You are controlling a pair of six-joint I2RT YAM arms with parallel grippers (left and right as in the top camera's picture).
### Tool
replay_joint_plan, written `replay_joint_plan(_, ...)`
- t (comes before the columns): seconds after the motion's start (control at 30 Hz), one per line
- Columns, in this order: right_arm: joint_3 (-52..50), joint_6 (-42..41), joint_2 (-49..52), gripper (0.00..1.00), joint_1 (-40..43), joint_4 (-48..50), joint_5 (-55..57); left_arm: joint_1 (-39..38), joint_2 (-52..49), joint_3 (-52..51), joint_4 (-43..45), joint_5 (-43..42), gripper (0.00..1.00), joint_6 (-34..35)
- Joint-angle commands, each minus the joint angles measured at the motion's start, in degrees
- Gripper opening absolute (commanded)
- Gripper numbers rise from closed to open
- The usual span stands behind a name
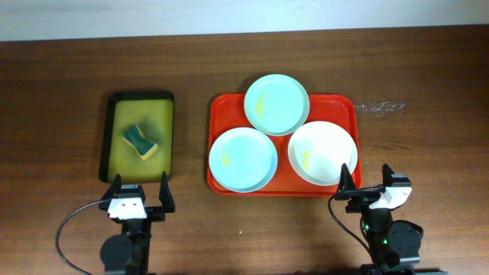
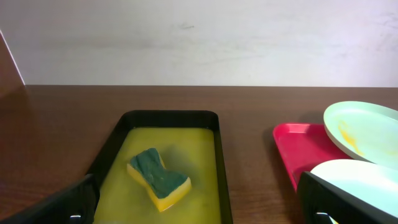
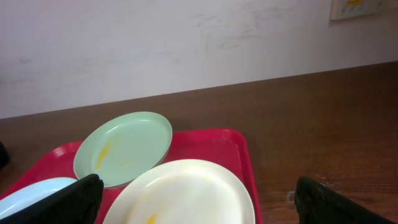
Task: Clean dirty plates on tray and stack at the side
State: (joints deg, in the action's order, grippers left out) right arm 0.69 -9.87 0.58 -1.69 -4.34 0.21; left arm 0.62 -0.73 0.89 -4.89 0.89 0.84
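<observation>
The red-orange tray (image 1: 220, 107) sits mid-table with three plates on it. A mint plate (image 1: 276, 104) with a yellow smear is at the back, a pale blue plate (image 1: 243, 158) at front left, a white plate (image 1: 322, 152) at front right. The tray (image 3: 214, 142) and its plates also show in the right wrist view: the mint plate (image 3: 124, 147), the white plate (image 3: 186, 193). My left gripper (image 1: 140, 196) is open and empty near the table's front edge. My right gripper (image 1: 366, 182) is open and empty just in front of the tray's right corner.
A black-rimmed yellow-green tray (image 1: 116, 103) stands left of the red tray and holds a green-and-yellow sponge (image 1: 142, 141). The sponge (image 2: 158, 178) lies ahead of my left gripper in the left wrist view. Bare brown table lies right of the red tray.
</observation>
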Motion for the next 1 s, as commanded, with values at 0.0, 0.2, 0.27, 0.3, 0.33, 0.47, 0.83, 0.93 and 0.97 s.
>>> replay_joint_plan(0.0,-0.37,0.61,-0.37,0.99,-0.15,-0.37,0.48,0.28,0.44,-0.37,0.07,-0.66,0.99,-1.11)
replay_joint_plan(0.2,-0.37,0.61,-0.37,0.99,-0.15,-0.37,0.48,0.28,0.44,-0.37,0.07,-0.66,0.99,-1.11)
replay_joint_plan(0.27,-0.37,0.61,-0.37,0.99,-0.15,-0.37,0.48,0.28,0.44,-0.37,0.07,-0.66,0.99,-1.11)
replay_joint_plan(0.3,-0.37,0.61,-0.37,0.99,-0.15,-0.37,0.48,0.28,0.44,-0.37,0.07,-0.66,1.0,-1.11)
replay_joint_plan(0.33,-0.37,0.61,-0.39,0.99,-0.15,-0.37,0.48,0.28,0.44,-0.37,0.07,-0.66,0.99,-1.11)
replay_joint_plan(0.47,-0.37,0.61,-0.37,0.99,-0.15,-0.37,0.48,0.28,0.44,-0.37,0.07,-0.66,0.99,-1.11)
replay_joint_plan(0.83,-0.37,0.63,-0.37,0.99,-0.15,-0.37,0.48,0.28,0.44,-0.31,14.95,-52.35,1.0,25.03)
replay_joint_plan(0.93,-0.37,0.61,-0.37,0.99,-0.15,-0.37,0.48,0.28,0.44,-0.31,39.12,-52.35,0.99,28.44)
replay_joint_plan(0.97,-0.37,0.61,-0.37,0.99,-0.15,-0.37,0.48,0.31,0.44,-0.24,47.17,-51.45,0.99,28.15)
